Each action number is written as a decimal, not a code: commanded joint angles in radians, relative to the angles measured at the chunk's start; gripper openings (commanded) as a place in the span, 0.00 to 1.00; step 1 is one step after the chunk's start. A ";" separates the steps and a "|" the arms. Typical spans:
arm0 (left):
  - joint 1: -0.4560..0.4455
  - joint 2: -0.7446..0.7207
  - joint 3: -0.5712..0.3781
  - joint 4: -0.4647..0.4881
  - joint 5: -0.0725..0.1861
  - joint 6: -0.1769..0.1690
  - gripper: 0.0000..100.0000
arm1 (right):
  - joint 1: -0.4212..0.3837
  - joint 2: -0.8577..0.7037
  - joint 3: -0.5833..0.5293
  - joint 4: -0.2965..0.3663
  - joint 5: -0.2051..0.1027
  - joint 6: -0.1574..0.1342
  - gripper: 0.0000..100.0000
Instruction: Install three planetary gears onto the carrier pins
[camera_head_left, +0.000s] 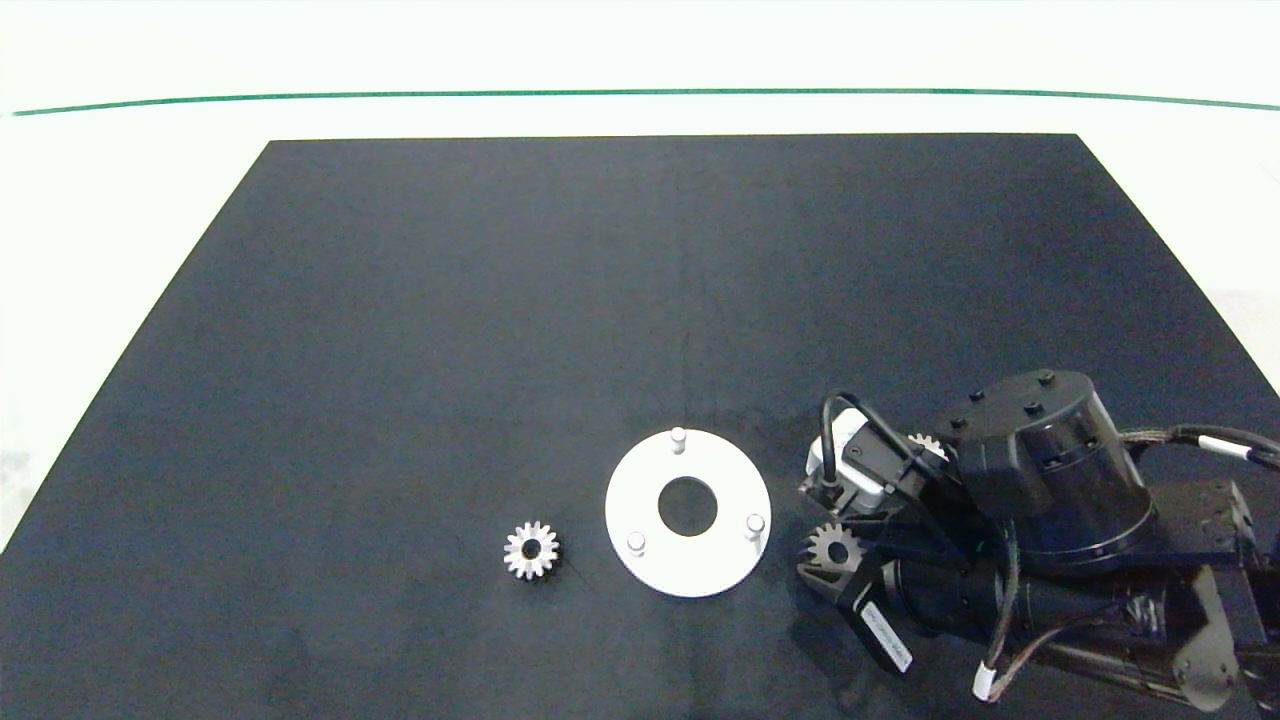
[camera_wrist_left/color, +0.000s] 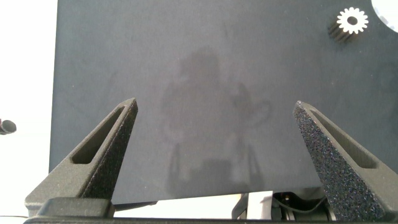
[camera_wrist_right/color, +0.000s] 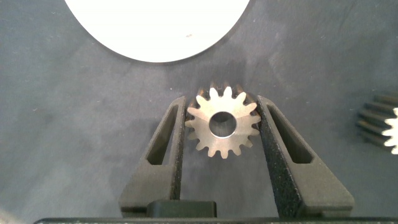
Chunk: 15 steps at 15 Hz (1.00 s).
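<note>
The white ring-shaped disc (camera_head_left: 724, 480) lies flat on the mat with three bare carrier pins (camera_head_left: 678, 438) standing on it. My right gripper (camera_head_left: 826, 552) sits just right of the disc, shut on one silver planetary gear (camera_wrist_right/color: 222, 122), its fingers pressing the teeth on both sides. I cannot tell whether that gear is lifted off the mat. A second gear (camera_head_left: 531, 550) lies flat left of the disc. The third gear (camera_head_left: 928, 445) peeks out behind my right arm and also shows as a gear at the right wrist picture's edge (camera_wrist_right/color: 380, 126). My left gripper (camera_wrist_left/color: 214, 104) hangs open over bare mat.
A large black mat (camera_head_left: 500, 300) covers the white table (camera_head_left: 120, 200), with a green line (camera_head_left: 640, 93) beyond it. The left wrist view shows the mat's edge (camera_wrist_left/color: 55, 93) and, far off, the loose gear (camera_wrist_left/color: 352, 22). The left arm is outside the head view.
</note>
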 joint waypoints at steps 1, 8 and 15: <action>0.002 0.001 0.000 0.003 0.001 0.001 1.00 | 0.044 -0.017 -0.129 0.110 -0.003 0.001 0.07; 0.002 0.008 0.000 0.003 -0.005 0.001 1.00 | 0.087 0.050 -0.261 0.190 -0.027 0.001 0.07; 0.000 0.009 0.000 0.003 -0.005 0.001 1.00 | 0.084 0.116 -0.289 0.187 -0.026 0.001 0.07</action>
